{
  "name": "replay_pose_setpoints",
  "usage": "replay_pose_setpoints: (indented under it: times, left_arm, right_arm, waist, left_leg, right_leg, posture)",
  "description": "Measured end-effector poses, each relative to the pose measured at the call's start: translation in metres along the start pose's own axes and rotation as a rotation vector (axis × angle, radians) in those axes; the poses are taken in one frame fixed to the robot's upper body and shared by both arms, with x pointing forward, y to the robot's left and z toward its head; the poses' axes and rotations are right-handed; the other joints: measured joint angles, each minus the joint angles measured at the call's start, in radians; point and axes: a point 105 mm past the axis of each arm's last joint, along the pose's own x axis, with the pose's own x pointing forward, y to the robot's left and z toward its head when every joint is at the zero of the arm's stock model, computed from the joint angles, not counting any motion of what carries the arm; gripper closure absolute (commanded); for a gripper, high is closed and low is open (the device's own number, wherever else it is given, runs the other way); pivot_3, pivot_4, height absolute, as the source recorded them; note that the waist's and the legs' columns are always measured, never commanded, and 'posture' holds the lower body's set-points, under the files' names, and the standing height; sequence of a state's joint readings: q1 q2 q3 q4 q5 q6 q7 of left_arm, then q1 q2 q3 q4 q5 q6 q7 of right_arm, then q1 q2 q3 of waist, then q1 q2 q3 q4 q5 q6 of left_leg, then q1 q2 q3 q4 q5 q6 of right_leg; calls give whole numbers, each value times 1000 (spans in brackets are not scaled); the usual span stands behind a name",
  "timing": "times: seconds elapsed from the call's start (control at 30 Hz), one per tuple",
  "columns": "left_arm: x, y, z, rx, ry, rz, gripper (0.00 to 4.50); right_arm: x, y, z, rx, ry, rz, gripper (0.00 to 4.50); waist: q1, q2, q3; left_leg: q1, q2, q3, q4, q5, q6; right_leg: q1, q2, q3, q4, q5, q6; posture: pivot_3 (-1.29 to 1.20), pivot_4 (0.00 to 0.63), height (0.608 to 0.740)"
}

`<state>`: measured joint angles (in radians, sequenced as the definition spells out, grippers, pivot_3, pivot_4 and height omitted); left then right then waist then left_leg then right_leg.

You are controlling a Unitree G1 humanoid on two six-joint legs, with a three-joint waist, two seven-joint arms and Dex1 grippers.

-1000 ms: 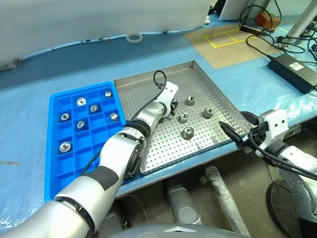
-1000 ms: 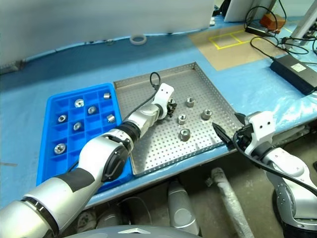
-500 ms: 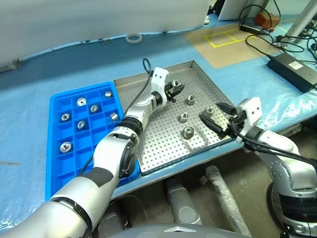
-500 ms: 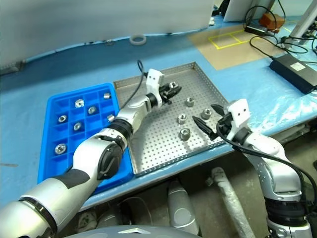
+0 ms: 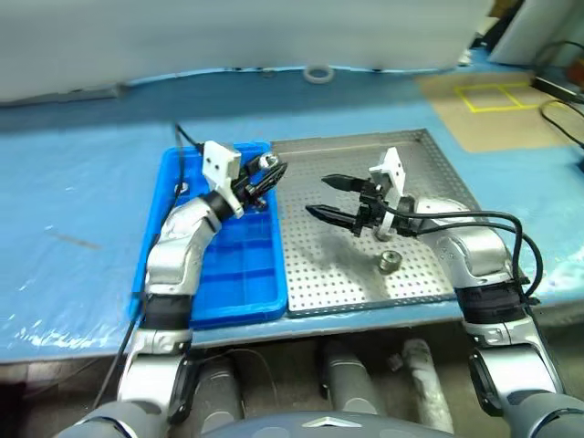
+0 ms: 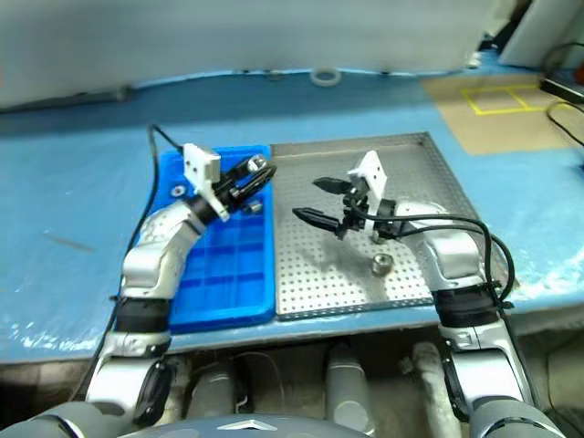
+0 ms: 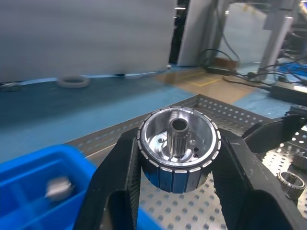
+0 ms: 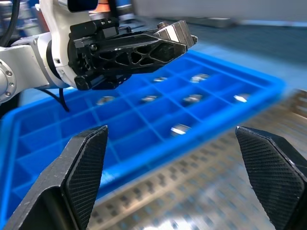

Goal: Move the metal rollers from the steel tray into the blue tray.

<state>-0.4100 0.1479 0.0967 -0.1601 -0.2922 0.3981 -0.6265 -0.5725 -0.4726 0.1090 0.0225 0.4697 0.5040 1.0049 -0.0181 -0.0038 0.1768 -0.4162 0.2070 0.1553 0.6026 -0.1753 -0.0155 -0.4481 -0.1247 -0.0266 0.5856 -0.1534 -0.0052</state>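
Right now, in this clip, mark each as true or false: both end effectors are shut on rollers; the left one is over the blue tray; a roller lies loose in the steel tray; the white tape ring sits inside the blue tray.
1. Both end effectors are shut on rollers. False: the left end effector grips a metal roller; the right end effector is open and empty.
2. The left end effector is over the blue tray. True, near its edge by the steel tray.
3. A loose roller lies in the steel tray. True.
4. The white tape ring sits inside the blue tray. False: it lies on the table cover beyond both trays.
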Motion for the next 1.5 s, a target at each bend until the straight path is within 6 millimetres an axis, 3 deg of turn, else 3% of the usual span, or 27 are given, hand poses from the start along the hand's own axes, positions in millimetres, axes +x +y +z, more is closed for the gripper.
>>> replay_pose_setpoints:
  times: [0.17,0.27,0.53,0.7,1.3,1.5]
  left_arm:
    - [-40,-6,-4,14,50,123,2803]
    - [-69,-9,-17,15,111,216,2803]
    - [-121,-8,-37,51,251,440,2803]
    - [-135,-5,-47,49,305,535,2803]
    - [-165,-16,-61,26,388,665,2803]
    - [-164,-18,-64,12,369,624,859]
  right_arm:
    - [21,9,-6,13,16,132,0]
    - [27,10,-8,11,23,177,0]
    - [37,12,-13,8,32,242,0]
    - [40,13,-17,10,39,256,0]
    - [40,10,-18,-25,55,242,0]
    - [40,9,-18,-26,55,231,0]
  waist:
    - [75,0,0]
    - [89,0,0]
    - [105,-1,0]
    - [118,-1,0]
    - [117,1,-1]
    - [114,2,-2]
  left_leg:
    - [2,0,1,-4,2,-4]
    - [4,0,1,-7,3,-7]
    - [10,2,-2,-26,11,-18]
    - [10,13,-3,-26,14,-23]
    - [13,14,-1,-30,14,-24]
    - [15,15,-1,-31,15,-25]
  right_leg:
    - [2,0,2,0,0,0]
    - [2,0,2,-1,-1,1]
    - [1,6,0,-2,-5,9]
    - [1,16,0,-3,-6,7]
    - [0,18,1,-3,-7,5]
    - [0,19,1,-3,-7,5]
  posture:
    - [100,150,740]
    - [127,150,740]
    - [196,150,740]
    - [207,150,740]
    - [167,150,740]
    - [154,150,740]
